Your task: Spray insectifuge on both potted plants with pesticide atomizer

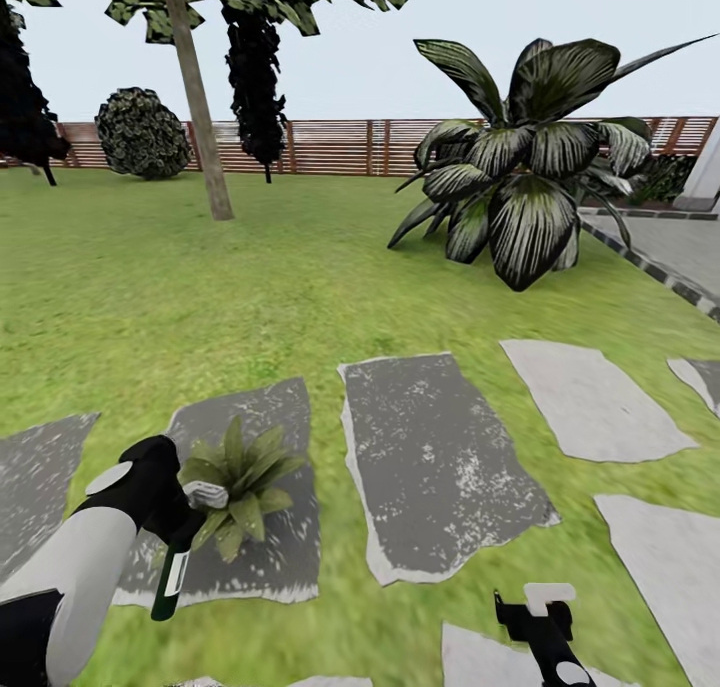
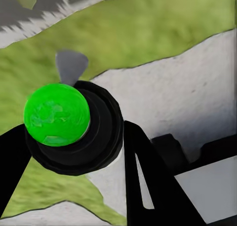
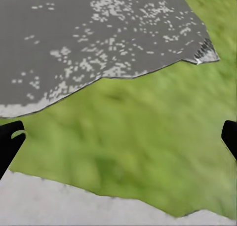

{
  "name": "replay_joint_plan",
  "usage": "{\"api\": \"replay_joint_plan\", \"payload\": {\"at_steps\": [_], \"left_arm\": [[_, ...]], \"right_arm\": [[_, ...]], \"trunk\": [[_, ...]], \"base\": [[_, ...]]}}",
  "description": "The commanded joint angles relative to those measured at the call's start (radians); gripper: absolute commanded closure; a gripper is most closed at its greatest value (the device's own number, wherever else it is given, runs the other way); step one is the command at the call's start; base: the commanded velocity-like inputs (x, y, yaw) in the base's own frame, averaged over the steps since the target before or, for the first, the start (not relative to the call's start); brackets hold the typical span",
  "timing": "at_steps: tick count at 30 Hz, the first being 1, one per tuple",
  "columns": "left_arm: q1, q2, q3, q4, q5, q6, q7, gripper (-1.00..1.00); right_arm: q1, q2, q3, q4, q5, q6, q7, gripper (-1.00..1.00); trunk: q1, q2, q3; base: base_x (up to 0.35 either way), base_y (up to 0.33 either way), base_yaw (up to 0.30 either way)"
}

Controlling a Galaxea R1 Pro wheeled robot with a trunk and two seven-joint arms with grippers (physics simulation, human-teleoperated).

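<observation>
One potted plant (image 1: 240,482), a low rosette of pointed green leaves, stands on a dark grey stepping stone (image 1: 270,417) at the lower left of the head view. My left gripper (image 1: 188,512) sits right beside its leaves, shut on the pesticide atomizer (image 1: 170,579), a slim dark bottle with a pale label hanging down from the fingers. In the left wrist view the atomizer (image 2: 74,132) appears end-on as a black cylinder with a bright green cap, between the dark fingers (image 2: 148,186). My right gripper (image 1: 535,612) is low over the grass, open, with nothing between its fingers (image 3: 10,144).
Large grey and white stepping stones (image 1: 440,457) cross the lawn ahead. A big broad-leaved shrub (image 1: 520,187) stands at the right, a tree trunk (image 1: 200,107) at the left, a brown slatted fence (image 1: 340,147) behind. A paved edge (image 1: 660,267) runs at far right.
</observation>
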Motion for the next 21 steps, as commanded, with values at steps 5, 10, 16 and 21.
{"api": "replay_joint_plan", "payload": {"at_steps": [5,10,16,21], "left_arm": [[-0.004,0.021,0.005,0.006,-0.01,0.007,-0.014,1.0],[-0.061,0.081,-0.007,0.01,-0.117,0.001,-0.183,1.0],[-0.098,0.087,-0.044,-0.011,-0.376,-0.03,-0.264,1.0],[-0.099,0.086,-0.044,-0.023,-0.392,-0.031,-0.264,1.0]], "right_arm": [[-0.001,0.0,-0.007,0.003,0.011,-0.005,-0.002,-1.0],[-0.001,0.0,-0.007,0.002,0.011,-0.005,-0.002,-1.0],[-0.001,-0.001,-0.007,0.002,0.011,-0.005,-0.002,-1.0],[0.0,-0.001,-0.007,0.002,0.012,-0.005,-0.002,-1.0]], "trunk": [[0.0,0.0,-0.001],[0.0,0.0,-0.001],[0.0,0.0,-0.001],[0.0,0.0,-0.001]], "base": [[0.021,-0.309,0.278],[0.001,-0.113,0.278],[0.019,-0.003,0.106],[0.283,0.0,0.001]]}}
